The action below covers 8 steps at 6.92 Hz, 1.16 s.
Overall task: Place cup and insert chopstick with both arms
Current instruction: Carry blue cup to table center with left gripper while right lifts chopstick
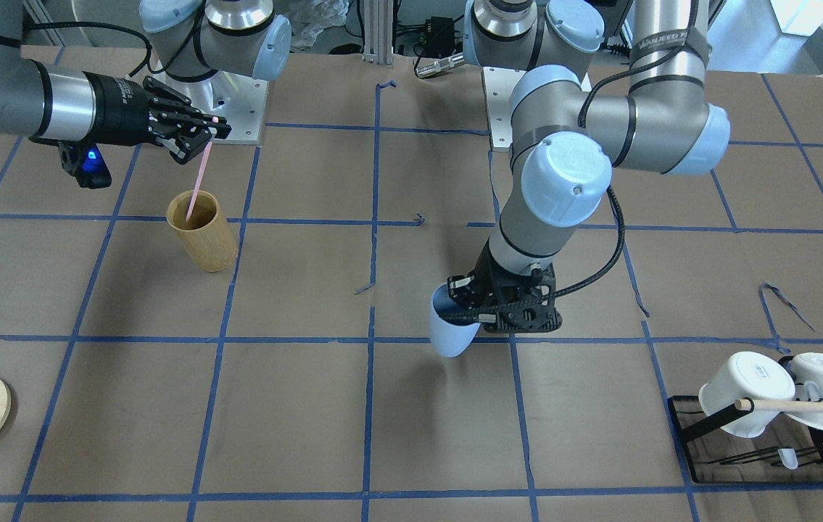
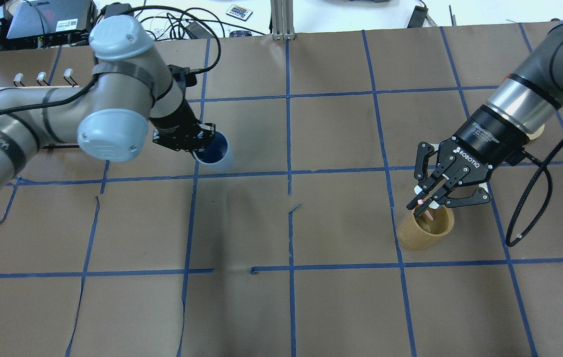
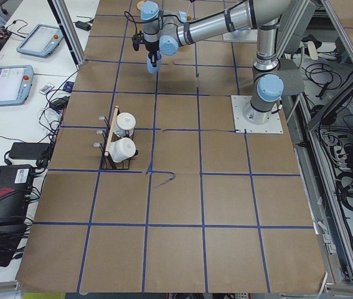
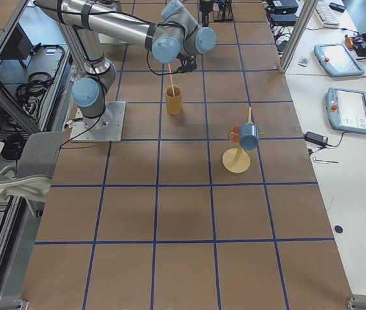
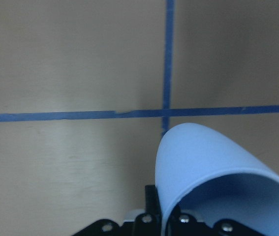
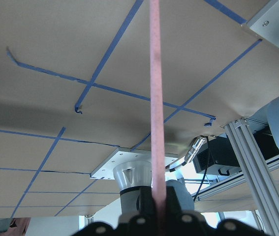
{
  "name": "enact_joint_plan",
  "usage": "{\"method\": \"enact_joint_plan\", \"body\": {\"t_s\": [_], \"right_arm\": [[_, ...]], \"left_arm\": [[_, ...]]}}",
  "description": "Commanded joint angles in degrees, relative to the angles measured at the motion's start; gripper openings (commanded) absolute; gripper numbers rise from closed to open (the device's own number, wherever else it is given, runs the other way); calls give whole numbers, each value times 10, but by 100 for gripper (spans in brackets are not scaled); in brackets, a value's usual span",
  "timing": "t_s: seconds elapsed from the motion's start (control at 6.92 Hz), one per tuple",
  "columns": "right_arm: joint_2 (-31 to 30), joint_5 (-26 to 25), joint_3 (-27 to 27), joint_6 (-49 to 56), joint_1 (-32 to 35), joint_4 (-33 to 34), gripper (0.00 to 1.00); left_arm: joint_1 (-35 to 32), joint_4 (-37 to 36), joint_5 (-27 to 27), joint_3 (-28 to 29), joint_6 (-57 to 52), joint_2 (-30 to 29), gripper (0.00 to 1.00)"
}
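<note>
Gripping tilted cup (image 1: pixel 449 337), left claw (image 2: pixel 205 145); pinching chopstick (image 1: pixel 198 181), right claw (image 1: pixel 217 129).

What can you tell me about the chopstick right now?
The chopstick is a thin, straight, pale-pink stick. The right gripper has its jaws shut on its top end, and it hangs nearly upright, slightly tilted, with its lower end inside the mouth of the tan bamboo cylinder. Whether the tip touches the cylinder's inside is hidden.
</note>
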State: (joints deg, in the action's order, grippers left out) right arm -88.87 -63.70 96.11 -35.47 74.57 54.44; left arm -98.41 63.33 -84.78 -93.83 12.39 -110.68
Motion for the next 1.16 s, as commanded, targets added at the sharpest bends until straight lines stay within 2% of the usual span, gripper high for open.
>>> {"method": "enact_joint_plan", "body": {"t_s": [0.0,0.14,0.29,0.58,0.72,1.01], "right_arm": [[5,4,-64,-5,0,-12,0],[18,24,-74,-8,-1,-7,0],[20,44,-73,-36,-3,25,0],[38,43,-70,-82,-2,88,0],[48,43,-74,-83,-3,93,0],[48,42,-69,-83,-2,101,0]], "left_arm": [[-48,-7,-1,101,42,-90,0],[-61,-10,-8,127,52,-114,0],[-73,-10,-10,134,56,-129,0],[-78,-11,-9,125,43,-139,0],[-78,-9,-9,124,44,-140,0],[-79,-3,-8,131,40,-120,88]]}}
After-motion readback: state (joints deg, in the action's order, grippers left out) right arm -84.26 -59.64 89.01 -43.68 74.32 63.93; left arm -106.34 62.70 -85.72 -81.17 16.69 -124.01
